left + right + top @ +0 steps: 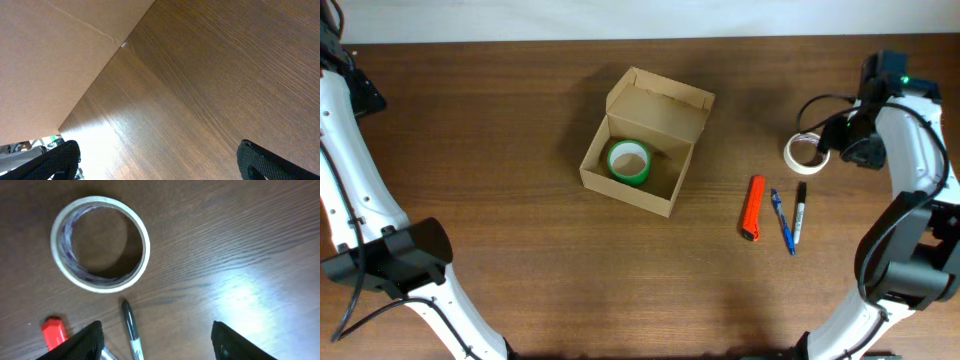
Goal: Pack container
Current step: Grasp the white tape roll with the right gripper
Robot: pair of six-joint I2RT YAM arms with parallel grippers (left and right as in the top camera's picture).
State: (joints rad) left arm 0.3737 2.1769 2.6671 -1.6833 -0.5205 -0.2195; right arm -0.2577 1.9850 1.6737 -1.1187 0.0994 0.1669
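Box (645,140): just above the middle of the overhead frame, open, with its lid flap raised along the upper edge.
Green roll (629,161): lies flat inside the box, toward its left side.
White roll (100,243): flat on the table (520,260) in the upper right of the overhead frame, well apart from the box.
Pens and cutter: an orange box cutter, a blue pen (782,222) and a black marker (800,212) lie side by side, right of the box and below the white roll.
Right gripper (157,342): fingers spread with nothing between them, just beside the white roll.
Left gripper (160,165): fingers wide apart and empty over bare wood; its arm reaches toward the overhead frame's upper left, far from the box.
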